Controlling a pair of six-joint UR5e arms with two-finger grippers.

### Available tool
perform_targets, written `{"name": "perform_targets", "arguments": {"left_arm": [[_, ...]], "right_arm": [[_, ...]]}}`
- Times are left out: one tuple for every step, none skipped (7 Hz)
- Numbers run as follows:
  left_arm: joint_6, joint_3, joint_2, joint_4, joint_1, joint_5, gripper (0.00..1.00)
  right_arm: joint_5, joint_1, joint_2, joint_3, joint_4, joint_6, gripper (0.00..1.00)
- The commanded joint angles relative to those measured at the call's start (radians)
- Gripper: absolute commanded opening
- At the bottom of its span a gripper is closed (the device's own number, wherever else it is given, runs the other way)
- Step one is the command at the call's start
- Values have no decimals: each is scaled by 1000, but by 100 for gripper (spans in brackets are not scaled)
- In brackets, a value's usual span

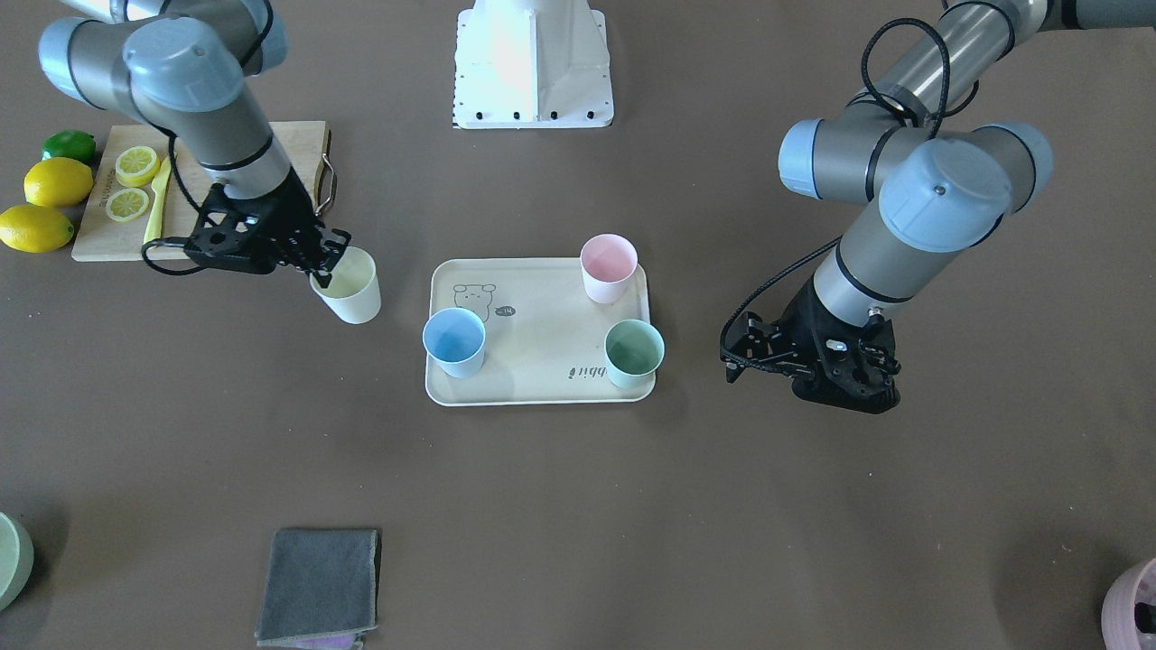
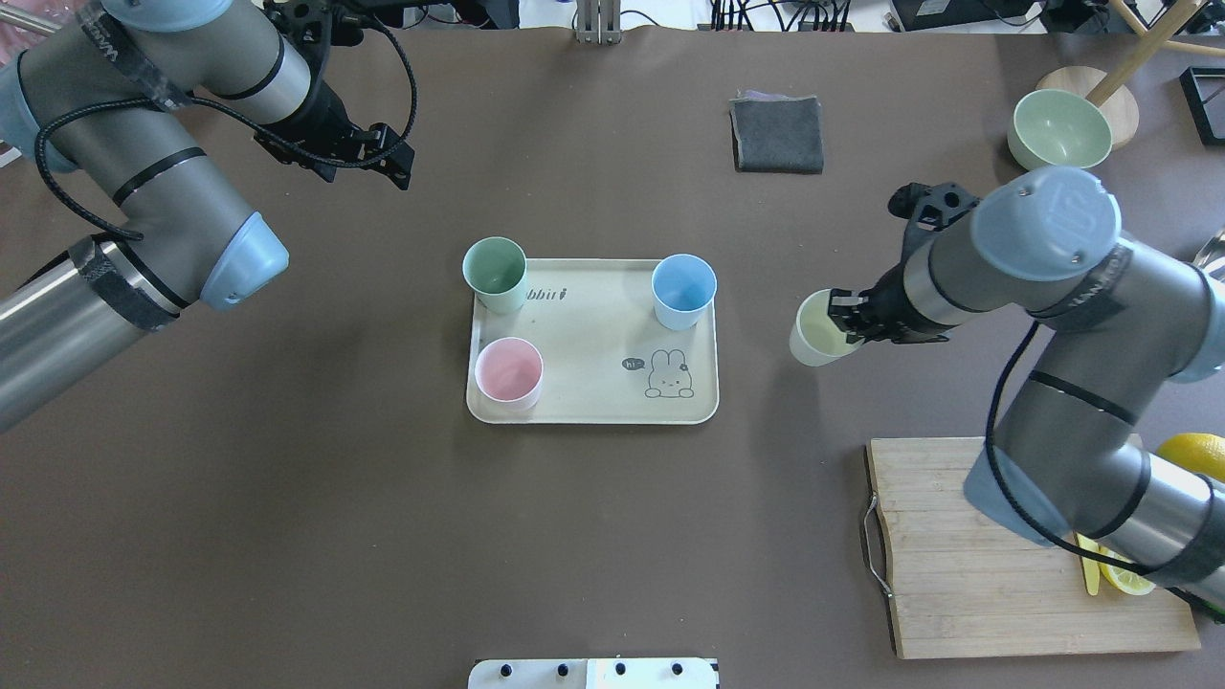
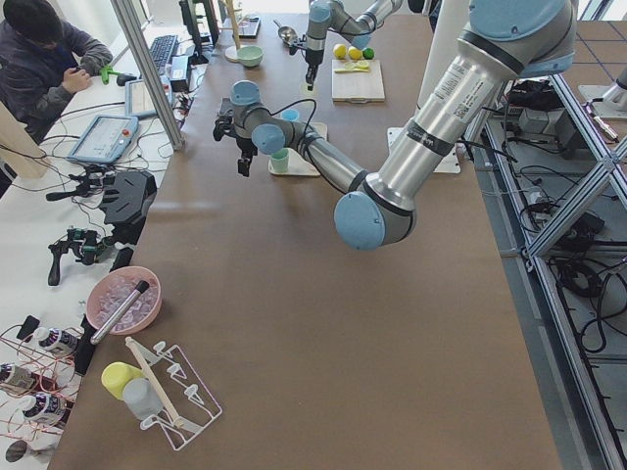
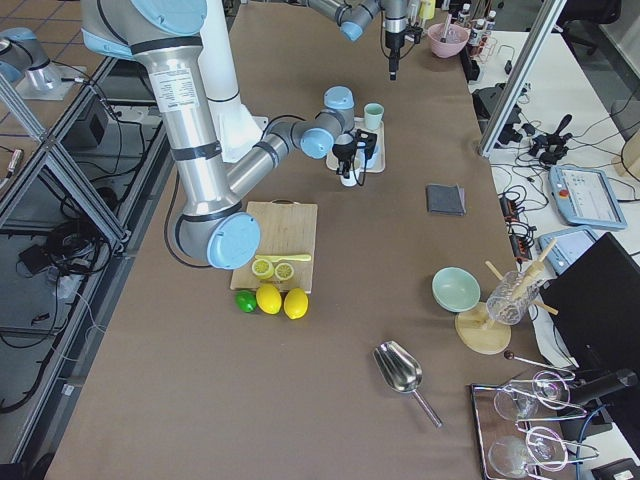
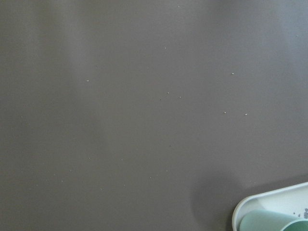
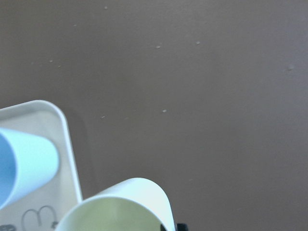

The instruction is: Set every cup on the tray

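Observation:
The cream tray with a rabbit drawing lies mid-table; it also shows in the front view. On it stand a green cup, a blue cup and a pink cup. My right gripper is shut on the rim of a pale yellow cup, which it holds tilted beside the tray's right edge, apart from the tray. The right wrist view shows this cup's rim next to the tray's corner. My left gripper is open and empty, beyond the tray's far left corner.
A wooden cutting board with lemon slices lies at the near right, with whole lemons and a lime beside it. A grey cloth and a green bowl sit at the far side.

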Motion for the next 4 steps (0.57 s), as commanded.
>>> {"name": "perform_targets", "arguments": {"left_arm": [[0,3,0,-2,-1,1,98],[0,3,1,-2,-1,3,98],[0,3,1,0,-1,3,98],[0,3,3,-2,-1,3,98]], "right_arm": [[-91,-122,129,-50,-63,107,0],[-111,-139,139,-54,-59,107,0],[-113,-136,153,-63,-54,106,5],[-113,-120,159,-75,-51,91,81]]}}
